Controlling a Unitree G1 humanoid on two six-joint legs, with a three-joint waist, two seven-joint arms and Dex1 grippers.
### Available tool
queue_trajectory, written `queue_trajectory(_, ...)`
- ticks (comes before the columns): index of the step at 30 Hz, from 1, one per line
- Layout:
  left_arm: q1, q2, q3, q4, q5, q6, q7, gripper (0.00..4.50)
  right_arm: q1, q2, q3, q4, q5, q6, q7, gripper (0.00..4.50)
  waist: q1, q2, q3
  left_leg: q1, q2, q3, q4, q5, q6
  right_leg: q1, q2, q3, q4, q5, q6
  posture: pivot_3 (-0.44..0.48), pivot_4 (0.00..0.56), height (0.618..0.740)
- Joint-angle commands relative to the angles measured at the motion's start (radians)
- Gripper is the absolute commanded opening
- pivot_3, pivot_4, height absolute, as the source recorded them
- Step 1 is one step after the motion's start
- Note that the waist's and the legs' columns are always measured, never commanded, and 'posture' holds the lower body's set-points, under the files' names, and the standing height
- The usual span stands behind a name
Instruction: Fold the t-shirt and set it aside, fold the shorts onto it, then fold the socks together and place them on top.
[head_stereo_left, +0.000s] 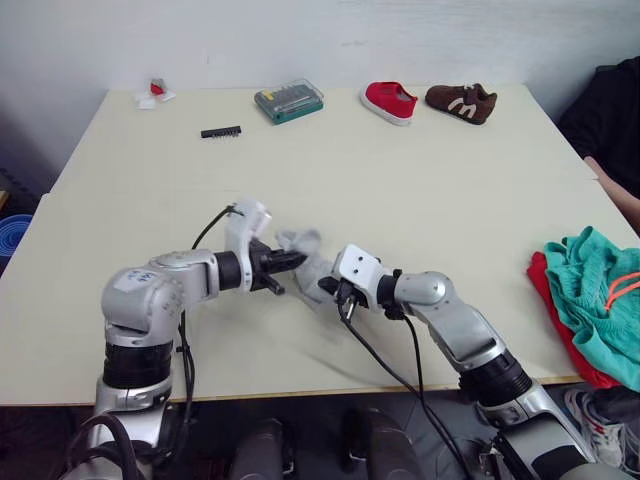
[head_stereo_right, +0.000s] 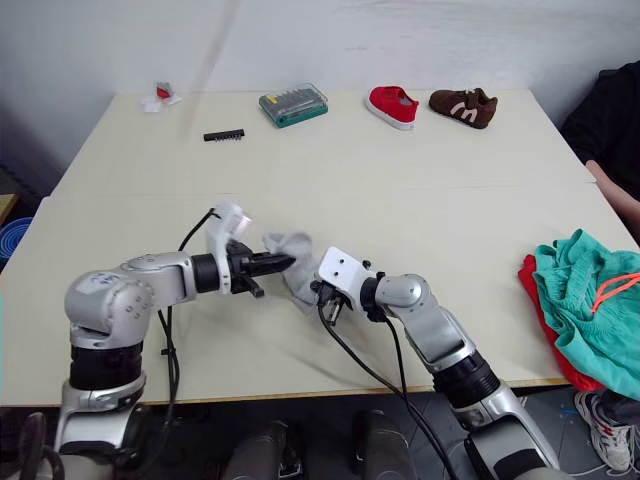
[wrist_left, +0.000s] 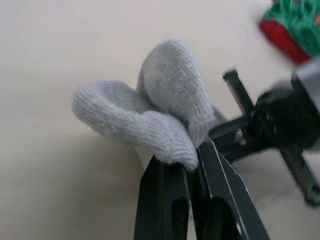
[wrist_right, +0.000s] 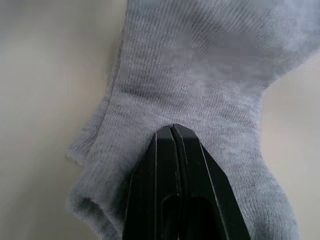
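- Both pinched on the socks (head_stereo_left: 303, 258) at lower centre: my left end effector (head_stereo_left: 296, 261) lifts one end to fold over; my right end effector (head_stereo_left: 327, 286) pins the other.
- Shorts (head_stereo_left: 595, 295) on t-shirt (head_stereo_left: 560, 308), right edge of tabletop (head_stereo_left: 400, 190), await them.

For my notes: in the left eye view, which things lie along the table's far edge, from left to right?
Small red-and-white item → black strip → green bit case → red shoe → brown shoe.
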Motion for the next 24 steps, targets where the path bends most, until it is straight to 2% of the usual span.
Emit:
queue_trajectory(1, 0.018, 0.071, -0.172, -0.017, 0.120, -0.230, -0.067, 0.04, 0.032, 0.007, -0.051, -0.031, 0.023, 0.042, -0.029, 0.00, -0.001, 0.000, 0.000, 0.000, 0.000, 0.000, -0.001, 0.000, 0.000, 0.000, 0.000, 0.000, -0.001, 0.000, 0.000, 0.000, 0.150, 0.740)
queue_trajectory(9, -0.014, 0.135, -0.323, 0.067, 0.296, -0.527, -0.147, 0.04, 0.081, -0.015, -0.098, -0.113, 0.043, 0.099, -0.053, 0.00, 0.001, 0.000, 0.000, 0.000, 0.000, 0.000, -0.006, 0.001, 0.001, -0.001, 0.000, 0.000, -0.007, 0.000, 0.000, 0.000, 0.150, 0.740)
queue_trajectory(17, -0.024, 0.122, -0.390, 0.144, 0.411, -0.695, -0.199, 0.04, 0.164, -0.101, -0.223, -0.346, 0.119, 0.244, -0.054, 0.00, 0.009, 0.000, 0.000, -0.002, 0.000, 0.000, -0.007, 0.003, 0.008, -0.001, 0.000, -0.001, -0.009, 0.000, 0.000, 0.000, 0.150, 0.740)
queue_trajectory(21, -0.026, 0.108, -0.398, 0.168, 0.436, -0.729, -0.228, 0.04, 0.093, -0.065, -0.288, -0.406, 0.197, 0.349, -0.082, 0.00, 0.001, 0.000, 0.000, -0.001, 0.000, 0.000, -0.007, 0.003, 0.009, -0.001, 0.000, -0.001, -0.008, 0.000, 0.000, 0.000, 0.150, 0.740)
queue_trajectory(24, -0.025, 0.102, -0.401, 0.184, 0.447, -0.744, -0.251, 0.04, 0.002, -0.025, -0.269, -0.391, 0.220, 0.394, -0.106, 0.00, 0.000, 0.001, 0.000, -0.001, 0.000, 0.000, -0.007, 0.004, 0.010, -0.001, 0.000, -0.002, -0.008, 0.000, 0.000, 0.000, 0.150, 0.740)
